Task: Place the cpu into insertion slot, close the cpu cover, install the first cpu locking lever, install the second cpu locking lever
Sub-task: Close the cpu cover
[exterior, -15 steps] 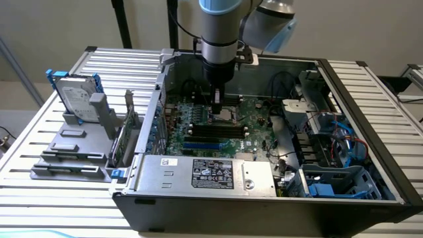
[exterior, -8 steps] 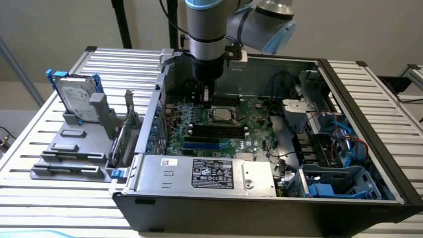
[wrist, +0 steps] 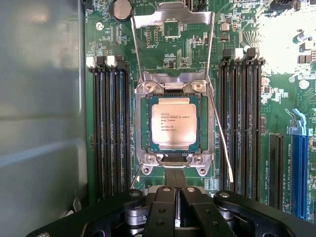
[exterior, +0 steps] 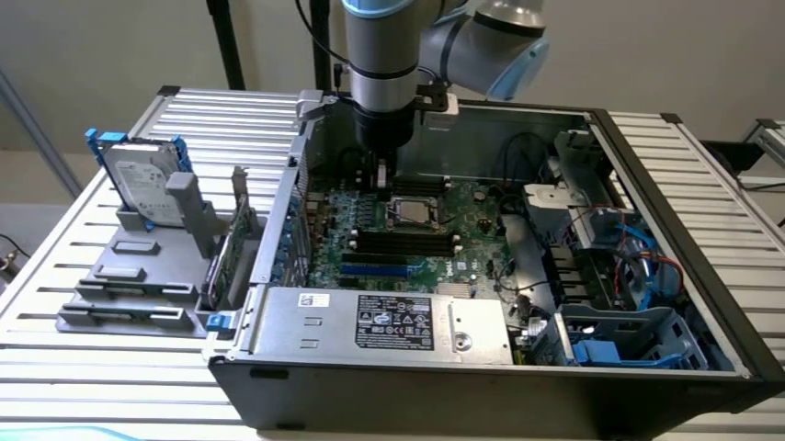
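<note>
The gripper [wrist: 177,191] was shut, fingertips together just beside the insertion slot's [wrist: 144,159] rim; it pinched nothing. The cpu [wrist: 174,123] lay flat in that slot, mid circuit board [wrist: 286,98]. Beyond it, the cpu cover [wrist: 148,19] stood hinged open.

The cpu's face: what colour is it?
The cpu is pale silvery-beige with dark print; clearest in wrist view.

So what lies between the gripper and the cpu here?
In the wrist view, the insertion slot's silvery rim with two screws, then a short strip of green board, lie between the gripper and the seated cpu.
</note>
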### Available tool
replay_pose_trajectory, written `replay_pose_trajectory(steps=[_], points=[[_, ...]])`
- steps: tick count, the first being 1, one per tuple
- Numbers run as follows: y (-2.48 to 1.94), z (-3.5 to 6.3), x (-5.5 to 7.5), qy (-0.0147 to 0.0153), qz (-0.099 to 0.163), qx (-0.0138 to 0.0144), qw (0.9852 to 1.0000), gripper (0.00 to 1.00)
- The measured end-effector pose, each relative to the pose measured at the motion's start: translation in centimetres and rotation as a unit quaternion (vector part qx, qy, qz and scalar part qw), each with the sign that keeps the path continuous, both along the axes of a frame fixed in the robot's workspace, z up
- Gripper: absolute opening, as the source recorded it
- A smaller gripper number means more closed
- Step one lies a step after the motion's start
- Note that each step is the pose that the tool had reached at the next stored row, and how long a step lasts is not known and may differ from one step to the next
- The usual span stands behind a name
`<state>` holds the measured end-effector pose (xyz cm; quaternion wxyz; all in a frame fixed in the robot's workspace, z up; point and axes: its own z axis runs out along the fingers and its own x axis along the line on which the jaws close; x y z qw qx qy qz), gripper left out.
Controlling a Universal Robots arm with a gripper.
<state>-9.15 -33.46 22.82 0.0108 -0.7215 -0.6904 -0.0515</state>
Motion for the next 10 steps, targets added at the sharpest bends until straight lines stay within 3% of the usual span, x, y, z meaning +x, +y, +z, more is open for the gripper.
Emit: replay_pose_trajectory(steps=[10], points=[[-0.01, 0.00, 0.03, 0.0000, 0.000, 0.0001, 1.0000, 0.11]])
